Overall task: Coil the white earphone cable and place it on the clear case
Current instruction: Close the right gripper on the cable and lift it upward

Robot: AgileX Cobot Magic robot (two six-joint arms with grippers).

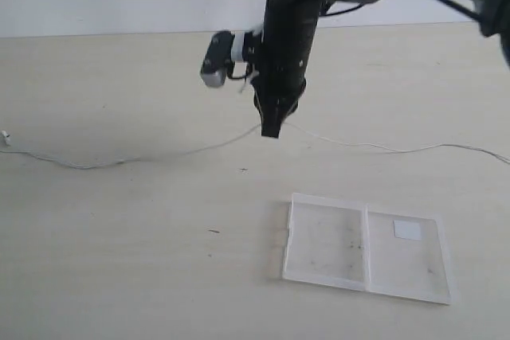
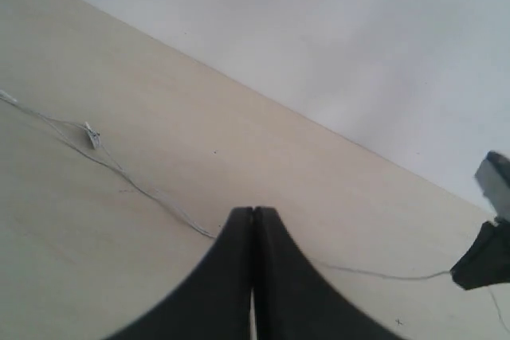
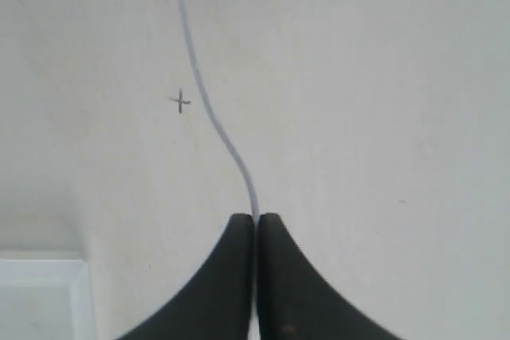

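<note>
The white earphone cable (image 1: 183, 151) lies stretched across the table (image 1: 119, 276) from left edge to right edge. Your right gripper (image 1: 271, 130) is clamped on it near mid-length, as far as so thin a wire shows. Your left gripper (image 2: 253, 214) is closed and empty. Coiling is only starting: next, gather loops toward the clear case (image 1: 366, 248) near the front edge.

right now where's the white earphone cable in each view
Exterior: white earphone cable crosses the table left to right.
Left wrist: runs across the table beyond the left gripper.
Right wrist: curves into the shut right gripper.
Shared landmark: the right gripper pinching it.
</note>
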